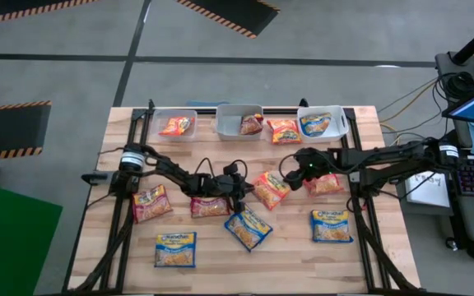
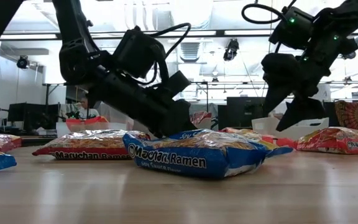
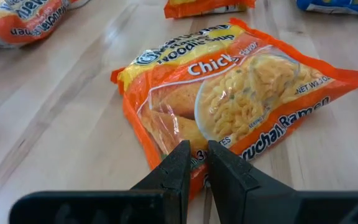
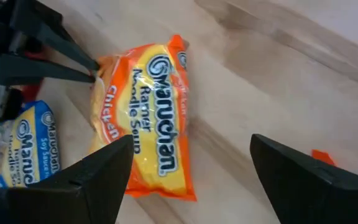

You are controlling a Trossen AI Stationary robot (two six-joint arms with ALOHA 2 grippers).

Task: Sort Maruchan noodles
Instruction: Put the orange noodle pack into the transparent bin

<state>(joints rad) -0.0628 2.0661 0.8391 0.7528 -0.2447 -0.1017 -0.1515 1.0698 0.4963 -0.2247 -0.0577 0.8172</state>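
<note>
An orange Maruchan noodle packet (image 1: pixel 271 189) lies flat on the wooden table near its middle. My left gripper (image 3: pixel 197 157) reaches in low from the table's left and is shut on the packet's nearest edge; the right wrist view shows its tips (image 4: pixel 95 76) at that edge. My right gripper (image 4: pixel 191 142) hangs wide open above the same packet (image 4: pixel 148 118), touching nothing. In the high view it (image 1: pixel 291 173) stands just right of the packet. A blue packet (image 2: pixel 191 155) hides the contact in the low view. My left gripper pinches the orange packet's edge near a corner (image 3: pixel 194 173) between its two almost closed fingers. The fingers slant down from the table's left. The rest of the packet (image 3: pixel 241 99) lies flat on the wood, face up.
Three bins stand along the far edge, holding an orange (image 1: pixel 175 125), a maroon (image 1: pixel 250 125) and a blue packet (image 1: pixel 318 123). Loose packets lie around: red ones (image 1: pixel 151 203) (image 1: pixel 210 205), blue ones (image 1: pixel 248 228) (image 1: pixel 175 248) (image 1: pixel 332 224), orange ones (image 1: pixel 284 130) (image 1: pixel 326 184).
</note>
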